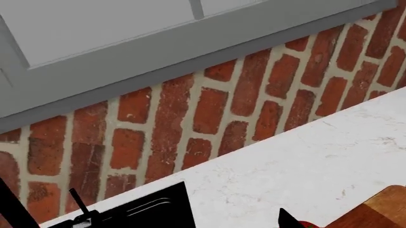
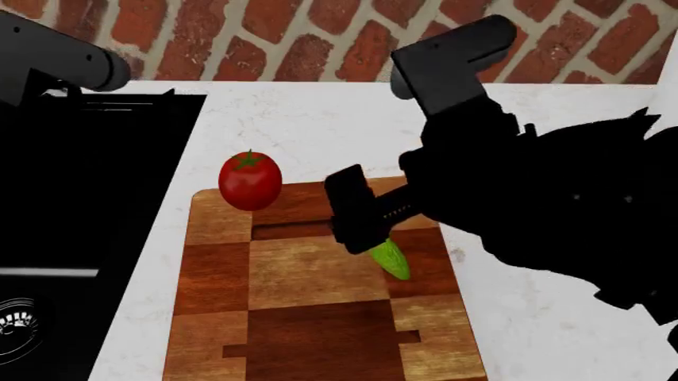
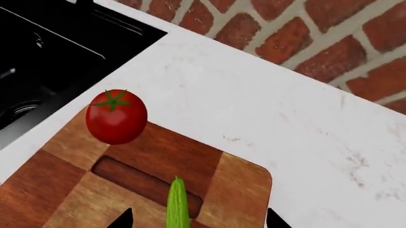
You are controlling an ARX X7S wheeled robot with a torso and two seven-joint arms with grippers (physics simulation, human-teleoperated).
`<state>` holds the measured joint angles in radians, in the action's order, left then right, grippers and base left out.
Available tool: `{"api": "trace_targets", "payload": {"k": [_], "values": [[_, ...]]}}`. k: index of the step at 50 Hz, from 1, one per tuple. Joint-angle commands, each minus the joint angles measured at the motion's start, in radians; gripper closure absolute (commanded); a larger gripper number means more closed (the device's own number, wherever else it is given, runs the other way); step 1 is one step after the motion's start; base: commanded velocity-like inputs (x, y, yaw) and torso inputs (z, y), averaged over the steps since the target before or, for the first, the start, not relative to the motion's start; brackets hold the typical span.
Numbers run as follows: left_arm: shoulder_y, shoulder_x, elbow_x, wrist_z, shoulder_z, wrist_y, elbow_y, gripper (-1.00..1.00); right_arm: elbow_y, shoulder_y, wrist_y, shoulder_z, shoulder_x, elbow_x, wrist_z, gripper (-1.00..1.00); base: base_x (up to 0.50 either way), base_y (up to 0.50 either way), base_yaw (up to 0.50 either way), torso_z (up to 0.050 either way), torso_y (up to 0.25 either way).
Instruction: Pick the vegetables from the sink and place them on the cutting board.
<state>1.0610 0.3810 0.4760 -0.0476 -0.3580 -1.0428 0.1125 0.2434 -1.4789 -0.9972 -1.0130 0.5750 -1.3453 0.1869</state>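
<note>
Sink (image 2: 75, 206) lies dark at the left, holding no vegetable that shows. Tomato (image 2: 250, 180) sits on the cutting board's (image 2: 307, 317) far left corner. Right gripper (image 2: 373, 232) holds the cucumber (image 2: 390, 259) just above the board, jaws closed on it. Judged step: placing; next, lower and release. Left gripper's state cannot be told.

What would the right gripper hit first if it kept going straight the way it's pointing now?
Most likely the cutting board: the right gripper points down at it, with the cucumber between its fingertips. The tomato sits farther along, off to one side. Depth is uncertain.
</note>
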Motion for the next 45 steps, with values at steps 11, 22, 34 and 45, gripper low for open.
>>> {"api": "trace_targets", "payload": {"k": [11, 22, 34, 45], "values": [[-0.256, 0.003, 0.038, -0.131, 0.165, 0.099, 0.273, -1.0, -0.459, 0.299, 0.347, 0.217, 0.26, -0.04, 0.287, -1.0, 0.0, 0.0, 0.0, 0.0, 0.0], [-0.38, -0.024, 0.078, -0.157, 0.224, 0.157, 0.369, -1.0, -0.653, 0.42, 0.481, 0.306, 0.367, -0.102, 0.353, -1.0, 0.0, 0.0, 0.0, 0.0, 0.0], [-0.423, 0.003, 0.212, -0.244, 0.372, 0.027, 0.625, -1.0, -0.81, 0.47, 0.553, 0.385, 0.489, -0.172, 0.435, -1.0, 0.0, 0.0, 0.0, 0.0, 0.0], [-0.439, -0.007, 0.357, -0.295, 0.496, -0.043, 0.77, -1.0, -0.925, 0.561, 0.691, 0.458, 0.551, -0.187, 0.463, -1.0, 0.0, 0.0, 0.0, 0.0, 0.0]]}}
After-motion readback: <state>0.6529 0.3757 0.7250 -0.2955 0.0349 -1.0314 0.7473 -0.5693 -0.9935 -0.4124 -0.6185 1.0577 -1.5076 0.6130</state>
